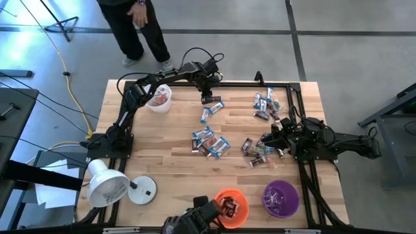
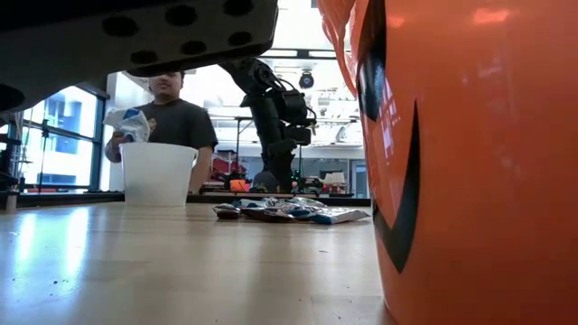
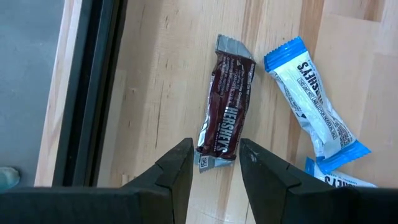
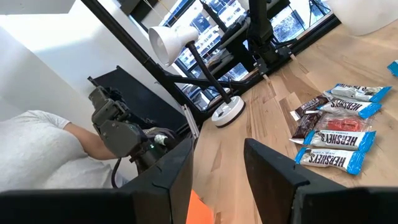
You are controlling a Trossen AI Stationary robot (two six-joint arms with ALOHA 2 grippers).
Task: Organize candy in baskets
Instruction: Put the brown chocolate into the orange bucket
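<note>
Left gripper (image 3: pixel 214 163) hung spread, jaws straddling the tail of a dark brown candy bar (image 3: pixel 226 114) with silver crimped ends, flat on the table (image 1: pixel 175 140) beside a blue-and-white bar (image 3: pixel 314 102). Right gripper (image 4: pixel 217 163) was unclenched, empty. More candy (image 1: pixel 210 143) lay mid-table; orange basket (image 1: pixel 231 208) and purple basket (image 1: pixel 281 198) stood at one edge.

We record an orange basket (image 1: pixel 231 207) with black face print, a purple basket (image 1: pixel 281 197), and blue-and-white candy (image 3: pixel 316 112).
</note>
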